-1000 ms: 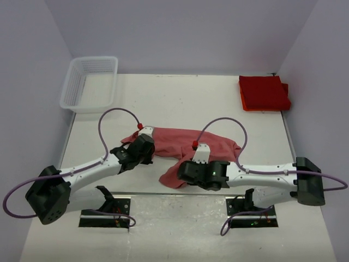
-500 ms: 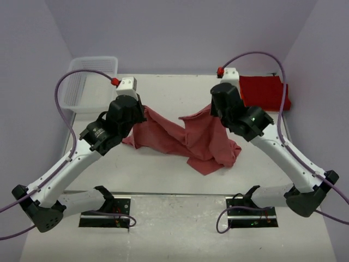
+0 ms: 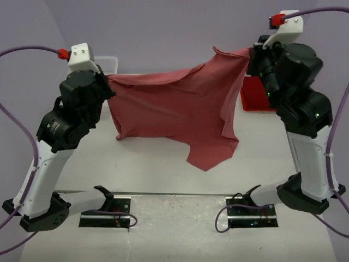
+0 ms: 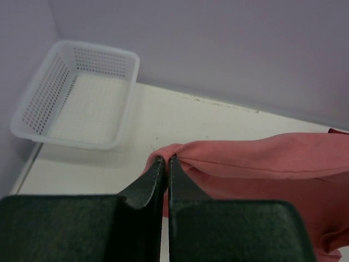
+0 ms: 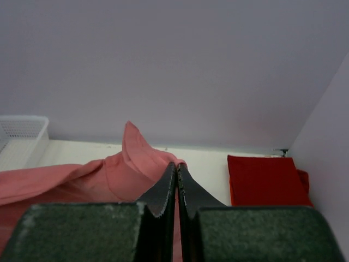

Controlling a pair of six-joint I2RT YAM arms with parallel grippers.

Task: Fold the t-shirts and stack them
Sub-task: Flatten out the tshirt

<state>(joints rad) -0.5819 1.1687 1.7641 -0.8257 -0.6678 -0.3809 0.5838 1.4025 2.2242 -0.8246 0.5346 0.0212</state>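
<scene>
The faded salmon-red t-shirt (image 3: 180, 106) hangs spread in the air between both raised arms, its lower edge drooping toward the table. My left gripper (image 3: 107, 82) is shut on its left corner, seen pinched in the left wrist view (image 4: 166, 158). My right gripper (image 3: 252, 54) is shut on its right corner, seen in the right wrist view (image 5: 176, 165). The shirt also shows in the left wrist view (image 4: 262, 158) and the right wrist view (image 5: 109, 169). Folded deep red t-shirts (image 3: 256, 101) lie stacked at the back right, partly hidden by the right arm; they show in the right wrist view (image 5: 264, 180).
A white mesh basket (image 4: 76, 103) stands at the back left corner of the table (image 3: 163, 169), mostly hidden behind the left arm in the top view. Walls close in the back and both sides.
Both arms have risen from low over the table to high up and moved apart, lifting the salmon-red shirt off the table and stretching it out between them.
</scene>
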